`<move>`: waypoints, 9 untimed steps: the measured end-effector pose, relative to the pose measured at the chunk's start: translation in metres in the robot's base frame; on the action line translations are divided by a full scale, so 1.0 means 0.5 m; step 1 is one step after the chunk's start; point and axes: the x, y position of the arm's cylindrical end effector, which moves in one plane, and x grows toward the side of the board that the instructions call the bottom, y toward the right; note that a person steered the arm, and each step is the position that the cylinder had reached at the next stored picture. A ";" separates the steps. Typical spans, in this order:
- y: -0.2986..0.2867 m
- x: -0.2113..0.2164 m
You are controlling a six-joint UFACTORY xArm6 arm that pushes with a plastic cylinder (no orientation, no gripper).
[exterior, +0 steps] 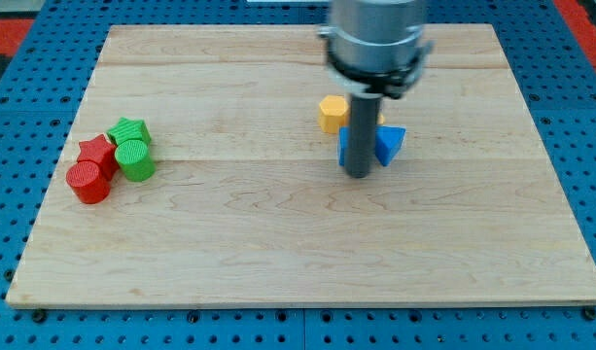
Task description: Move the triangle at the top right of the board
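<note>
Blue triangle (392, 143) sits a little to the view's right of the desk's (278, 253) centre, in the upper half, touching or just beside my tip (358, 175) at about 2 o'clock from it. There is no pincer on this arm, only the dark rod, so nothing is open or closed; the tip is planted on the wood at the view's bottom-left edge of the triangle. Just behind the rod, a sliver of a second blue block (343, 146) shows at the tip's 11 o'clock; its shape is hidden by the rod. Farther back, at 11 o'clock again, a yellow block (332, 113) lies near, and whether it touches the blue pieces I cannot tell. Well apart, at 9 o'clock toward the view's left edge, a tight cluster holds a red cylinder (88, 182), a red star (97, 151), a green cylinder (135, 159) and a green block (130, 130). I judge the task as barely begun or in its first contact: the triangle is well apart from the top right corner at 1 o'clock, with open wood between. What is left is a push up and to the right, and from its present side the tip seems fairly placed for it.
</note>
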 end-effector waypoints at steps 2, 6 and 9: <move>0.046 -0.141; 0.086 -0.239; 0.203 -0.124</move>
